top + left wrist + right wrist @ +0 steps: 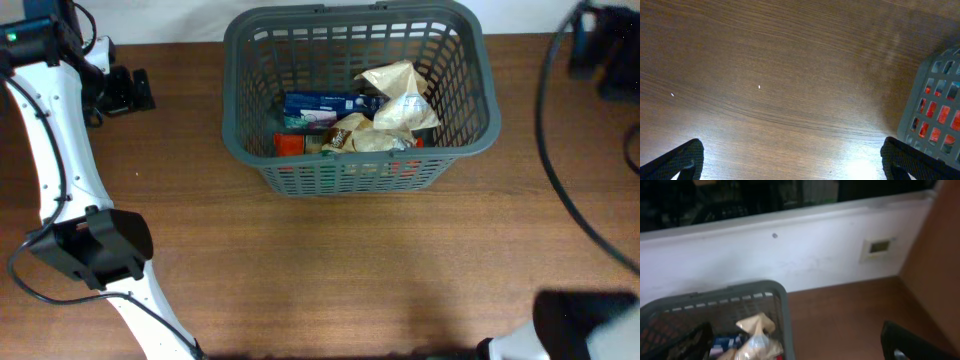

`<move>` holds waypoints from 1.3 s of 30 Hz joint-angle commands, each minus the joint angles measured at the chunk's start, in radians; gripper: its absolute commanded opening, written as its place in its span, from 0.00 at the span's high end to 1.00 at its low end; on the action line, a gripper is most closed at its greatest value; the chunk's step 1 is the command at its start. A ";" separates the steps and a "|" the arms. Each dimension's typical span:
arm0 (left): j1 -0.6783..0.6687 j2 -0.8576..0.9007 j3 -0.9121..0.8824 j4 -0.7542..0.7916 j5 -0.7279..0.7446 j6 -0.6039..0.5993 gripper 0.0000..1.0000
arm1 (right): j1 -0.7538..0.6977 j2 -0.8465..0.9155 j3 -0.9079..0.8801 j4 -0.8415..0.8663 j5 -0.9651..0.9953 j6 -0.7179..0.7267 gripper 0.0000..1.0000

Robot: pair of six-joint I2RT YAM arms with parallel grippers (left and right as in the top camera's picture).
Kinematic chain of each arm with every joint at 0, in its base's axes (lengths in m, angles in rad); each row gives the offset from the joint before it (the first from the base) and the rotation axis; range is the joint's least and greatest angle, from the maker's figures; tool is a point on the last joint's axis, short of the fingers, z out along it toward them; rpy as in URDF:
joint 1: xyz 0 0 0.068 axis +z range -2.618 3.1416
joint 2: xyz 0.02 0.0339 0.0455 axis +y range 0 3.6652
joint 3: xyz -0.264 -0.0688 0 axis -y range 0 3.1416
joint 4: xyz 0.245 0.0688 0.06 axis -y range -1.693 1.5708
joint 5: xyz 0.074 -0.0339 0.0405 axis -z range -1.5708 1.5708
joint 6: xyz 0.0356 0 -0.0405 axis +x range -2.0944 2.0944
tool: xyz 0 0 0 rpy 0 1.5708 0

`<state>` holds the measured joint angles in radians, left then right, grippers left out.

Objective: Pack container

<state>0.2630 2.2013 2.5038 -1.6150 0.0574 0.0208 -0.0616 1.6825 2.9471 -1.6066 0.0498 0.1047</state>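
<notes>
Plainly, the left gripper [795,162] stands wide, its two dark fingers [675,161] far apart at the bottom corners of the left wrist view, with only bare wooden table [765,75] between them and nothing held. Ahead of that hand and off toward the finger on the view's right side, a rounded corner of the container [935,100] rests on the table, apart from the fingers, and red shows through its slots. The right gripper [800,342] is also spread wide and empty. From its wrist view the container's rim [740,287] sits ahead of and below the hand, toward the finger on the view's left side. Beyond the container are a white wall [790,255] and a small wall plate [880,245]. From overhead the container [350,178] is at the far middle of the table, well apart from both arms. Inside it are a blue box [325,103], crumpled bags [395,95] piled beside and partly over the box, and a red packet [288,144] against the near wall. Only the left hand's fingers can be made out in the overhead view.
</notes>
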 commanded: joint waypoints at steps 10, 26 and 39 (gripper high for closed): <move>0.002 -0.003 -0.003 -0.002 0.014 -0.009 0.01 | -0.031 -1.153 -1.368 0.327 0.053 0.051 0.01; 0.002 -0.003 -0.003 -0.002 0.014 -0.009 0.01 | -0.031 -1.262 -1.593 0.430 0.212 0.450 0.01; 0.002 -0.003 -0.003 -0.002 0.014 -0.009 0.01 | 0.001 -1.426 -2.482 1.335 0.287 0.454 0.01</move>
<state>0.2630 2.2013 2.5034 -1.6161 0.0578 0.0177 -0.0834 0.3580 0.6209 -0.4229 0.3706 0.5529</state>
